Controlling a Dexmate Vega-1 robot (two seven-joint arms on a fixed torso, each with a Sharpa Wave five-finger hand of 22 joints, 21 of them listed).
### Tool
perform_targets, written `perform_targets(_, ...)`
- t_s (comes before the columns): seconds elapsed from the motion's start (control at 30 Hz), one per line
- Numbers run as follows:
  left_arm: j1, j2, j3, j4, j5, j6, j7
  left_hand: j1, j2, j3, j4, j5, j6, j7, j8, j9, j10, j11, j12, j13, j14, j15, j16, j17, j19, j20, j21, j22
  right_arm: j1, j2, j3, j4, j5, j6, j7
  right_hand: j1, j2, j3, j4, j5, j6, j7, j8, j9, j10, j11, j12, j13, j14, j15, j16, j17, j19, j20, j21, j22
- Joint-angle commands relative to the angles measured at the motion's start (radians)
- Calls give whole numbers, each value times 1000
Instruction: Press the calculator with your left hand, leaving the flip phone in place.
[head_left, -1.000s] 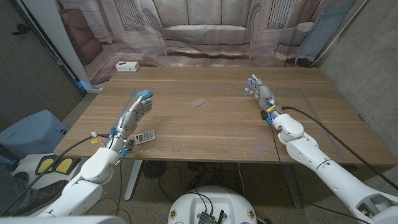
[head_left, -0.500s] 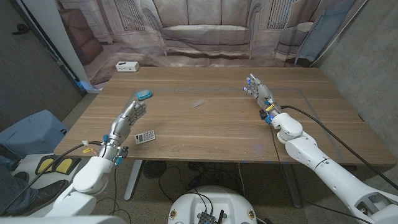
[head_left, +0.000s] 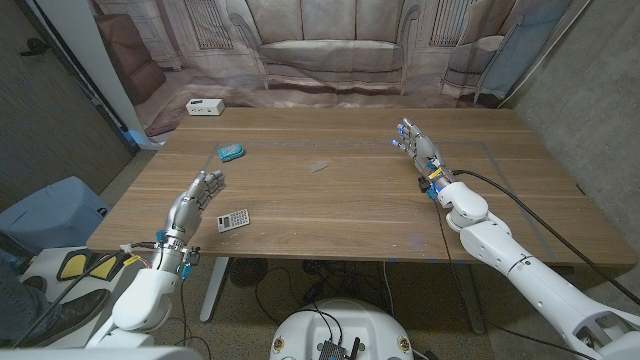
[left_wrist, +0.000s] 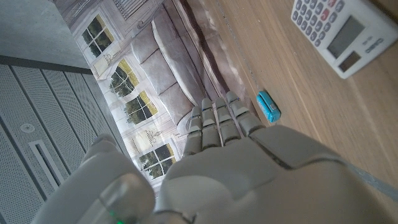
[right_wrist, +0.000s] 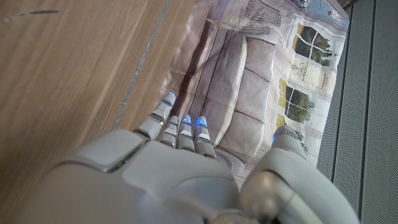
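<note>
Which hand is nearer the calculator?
Left. The left hand hovers just beside the calculator, at its left; the right hand is far across the table.

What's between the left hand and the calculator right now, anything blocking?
Nothing visible. The left hand hovers open just left of the calculator, with bare table between them. The flip phone lies farther back, off that path.
</note>
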Motion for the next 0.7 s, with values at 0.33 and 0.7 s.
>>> perform_targets(0.33,88,-69,-67,-7,45,-22,34,11,-2,-4,-10,6,22,-5,8,4,23,-1,8,0,34,-2,12,1,27,5,0,3,-22,-7,4,-16,5,-4,-7,1,6,-2,-8,-3,10,6,5,3,4,6,6,2,6,2,5,3,13,-3,-6,1)
perform_targets(0.7,85,-123,-90,-4,195,-7,135,12,-7,-10,-14,7,57,-6,13,5,52,-6,14,0,64,-13,15,2,56,15,1,3,-24,-5,3,-18,8,-4,-7,1,6,-2,-9,-3,11,5,4,3,5,8,5,2,6,3,5,3,14,-3,-8,1)
